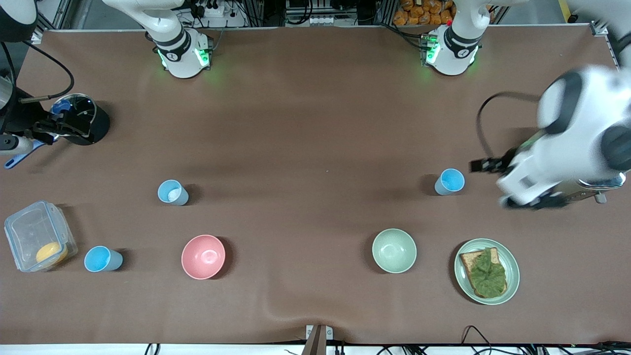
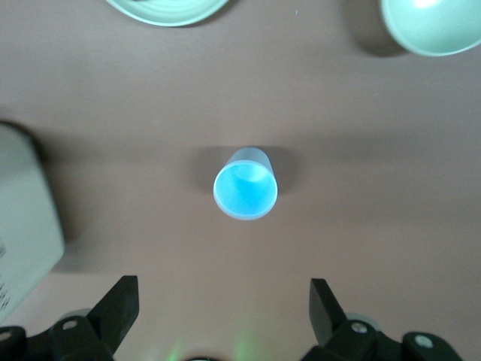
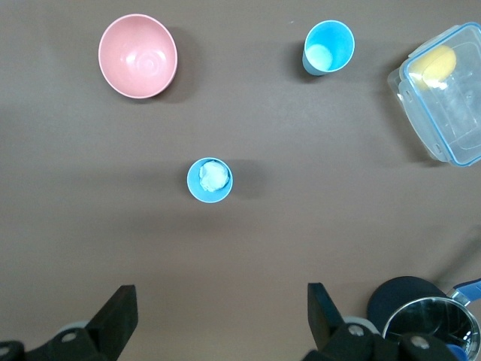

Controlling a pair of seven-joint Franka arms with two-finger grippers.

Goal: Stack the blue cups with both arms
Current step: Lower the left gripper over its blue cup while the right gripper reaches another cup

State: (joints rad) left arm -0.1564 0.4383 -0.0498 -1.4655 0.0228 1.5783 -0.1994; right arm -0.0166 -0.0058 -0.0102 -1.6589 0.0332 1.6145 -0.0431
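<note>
Three blue cups stand upright and apart on the brown table. One cup point(image 1: 449, 181) is at the left arm's end; in the left wrist view point(image 2: 246, 189) it stands empty ahead of my open, empty left gripper point(image 2: 223, 292), clear of the fingers. In the front view the left gripper point(image 1: 482, 165) hangs well above the table beside this cup. A second cup point(image 1: 172, 192) point(image 3: 210, 180) holds something white. A third cup point(image 1: 102, 259) point(image 3: 328, 47) is nearer the front camera. My right gripper point(image 3: 222, 301) is open and empty, high over the table by the second cup.
A pink bowl point(image 1: 203, 256) and a pale green bowl point(image 1: 394, 250) sit near the front. A plate with bread and greens point(image 1: 486, 271) lies beside the green bowl. A clear box point(image 1: 39, 241) and a black pot point(image 1: 81, 118) are at the right arm's end.
</note>
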